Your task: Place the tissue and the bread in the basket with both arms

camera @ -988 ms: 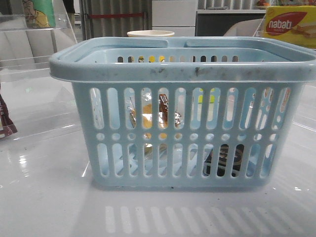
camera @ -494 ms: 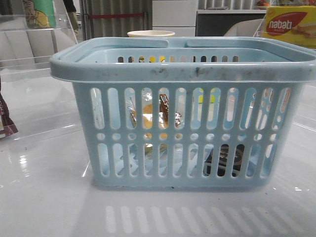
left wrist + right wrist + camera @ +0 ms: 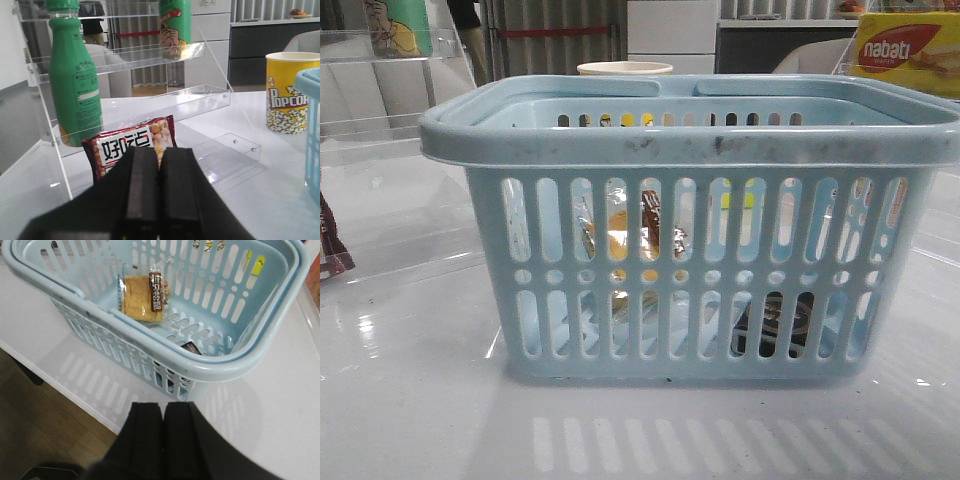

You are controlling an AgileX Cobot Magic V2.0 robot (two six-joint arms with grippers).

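The pale blue basket [image 3: 690, 140] fills the front view and stands on the white table. The bread [image 3: 620, 235] leans inside it, seen through the slots, and shows in the right wrist view [image 3: 142, 299] on the basket floor. The dark tissue pack [image 3: 772, 325] lies low inside at the right; in the right wrist view only its corner [image 3: 191, 347] shows past the rim. My left gripper [image 3: 159, 155] is shut and empty, away from the basket, in front of a maroon packet. My right gripper [image 3: 163, 407] is shut and empty, above the table outside the basket [image 3: 210, 367].
A maroon-brown snack packet [image 3: 131, 142] leans on a clear acrylic shelf [image 3: 150, 105] holding a green bottle [image 3: 72, 85]. A yellow popcorn cup [image 3: 290, 95] stands behind the basket edge [image 3: 311, 130]. A yellow nabati box [image 3: 908, 50] is far right. The table's front edge [image 3: 60, 382] is near my right gripper.
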